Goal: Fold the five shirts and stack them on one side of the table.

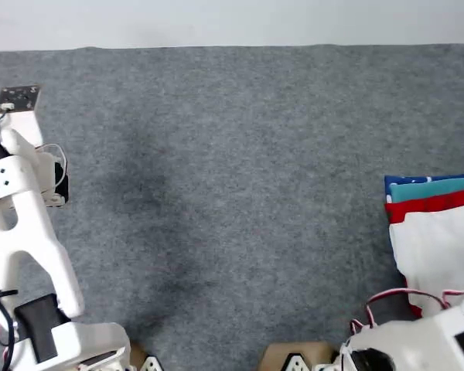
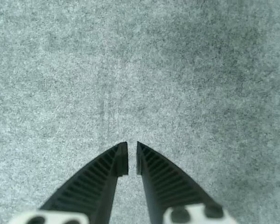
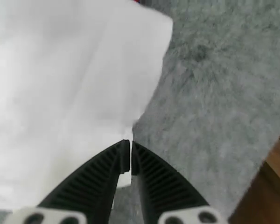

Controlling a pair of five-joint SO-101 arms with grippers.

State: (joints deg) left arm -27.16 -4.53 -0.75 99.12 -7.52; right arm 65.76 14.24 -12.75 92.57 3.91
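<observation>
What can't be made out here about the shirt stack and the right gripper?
1. Shirt stack: cut off by the high view's right edge. Blue, teal, red and white layers show, so a fifth can't be confirmed.
2. Lower shirts' folds: high view, covered by the white shirt.
3. Right gripper: right wrist view, its own fingers hide whether it pinches the white shirt's edge.

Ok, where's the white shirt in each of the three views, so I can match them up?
High view: the white shirt tops the stack at the right edge.
Left wrist view: the left gripper over the grey mat.
Right wrist view: the shirt lies under and beyond the right gripper.
Shared landmark: the grey mat.
</observation>
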